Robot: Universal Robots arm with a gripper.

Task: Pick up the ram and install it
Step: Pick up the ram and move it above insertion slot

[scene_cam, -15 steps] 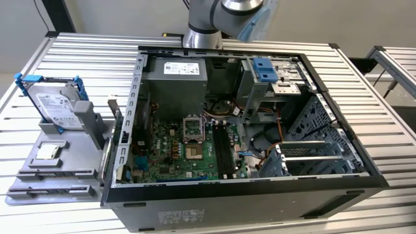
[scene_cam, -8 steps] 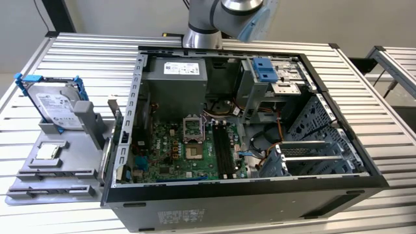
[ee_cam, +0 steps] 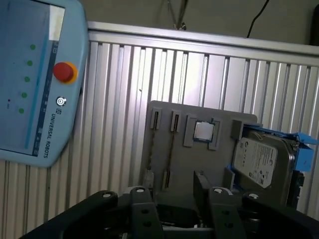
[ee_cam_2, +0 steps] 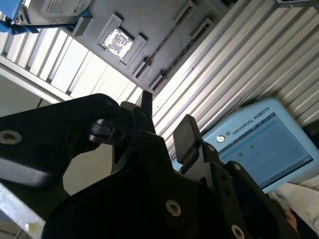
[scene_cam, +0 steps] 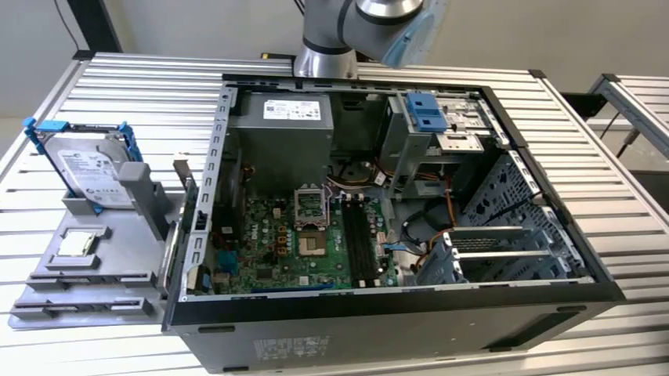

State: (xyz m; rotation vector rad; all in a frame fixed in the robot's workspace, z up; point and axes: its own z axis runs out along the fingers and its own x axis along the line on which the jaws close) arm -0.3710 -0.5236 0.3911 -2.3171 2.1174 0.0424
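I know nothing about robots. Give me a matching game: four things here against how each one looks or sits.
1 hard drive
2 computer case
3 control tablet
4 square chip

a lies flat on the grey tray
b pale blue, red button
c held in a blue frame
d open, circuit board showing

Pairs: 1-c, 2-d, 3-b, 4-a

Exterior view high over the case (scene_cam: 366, 333); both wrist views past the hand (ee_cam_2: 166, 112) (ee_cam: 169, 184) toward grey holder (ee_cam_2: 154, 20) (ee_cam: 184, 162).
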